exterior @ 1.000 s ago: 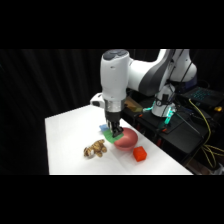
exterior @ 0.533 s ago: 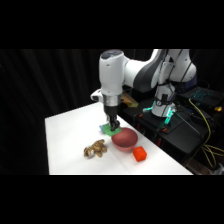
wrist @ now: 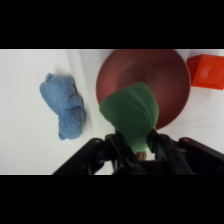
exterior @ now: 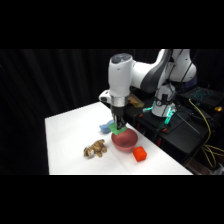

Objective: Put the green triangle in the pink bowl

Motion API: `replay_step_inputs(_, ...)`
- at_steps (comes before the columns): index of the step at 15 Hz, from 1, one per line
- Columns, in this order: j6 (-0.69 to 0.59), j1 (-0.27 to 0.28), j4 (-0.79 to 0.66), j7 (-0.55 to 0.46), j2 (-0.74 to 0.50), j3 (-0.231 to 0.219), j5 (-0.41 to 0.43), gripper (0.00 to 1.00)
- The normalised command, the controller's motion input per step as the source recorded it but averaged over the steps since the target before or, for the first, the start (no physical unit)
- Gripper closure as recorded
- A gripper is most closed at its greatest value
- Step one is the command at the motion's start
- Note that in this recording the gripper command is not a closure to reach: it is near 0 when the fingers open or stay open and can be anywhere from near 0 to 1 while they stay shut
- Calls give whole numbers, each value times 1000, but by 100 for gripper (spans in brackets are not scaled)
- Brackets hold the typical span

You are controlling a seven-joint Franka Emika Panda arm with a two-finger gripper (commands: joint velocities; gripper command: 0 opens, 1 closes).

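Observation:
The green triangle [wrist: 131, 114] hangs pinched in my gripper [wrist: 138, 150], which is shut on its lower end. It overlaps the near rim of the pink bowl [wrist: 155, 75] in the wrist view. From the side, the gripper [exterior: 119, 126] holds the green triangle [exterior: 118, 129] just above the left rim of the pink bowl [exterior: 125, 140] on the white table [exterior: 70, 135].
A blue soft block [wrist: 64, 103] lies left of the bowl, seen in the side view as the blue block [exterior: 105, 128] behind the gripper. An orange-red block [exterior: 139, 154] sits right of the bowl. A brown lumpy object [exterior: 95, 148] lies to the bowl's left front. Black equipment with cables stands beyond the table's right edge.
The gripper with the green triangle has risen slightly and shifted right, from the bowl's left side to above its left rim.

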Motion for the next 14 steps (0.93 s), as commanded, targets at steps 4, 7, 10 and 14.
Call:
replay_step_inputs(4, 97, -64, -164, 99, -211, 75, -123, 100)
replay_step_inputs(7, 95, -62, -164, 98, -198, 81, -92, 0)
replay_step_inputs(10, 97, -60, -177, 101, -216, 77, -89, 0)
replay_step_inputs(14, 84, -70, -153, 80, -219, 66, -77, 0)
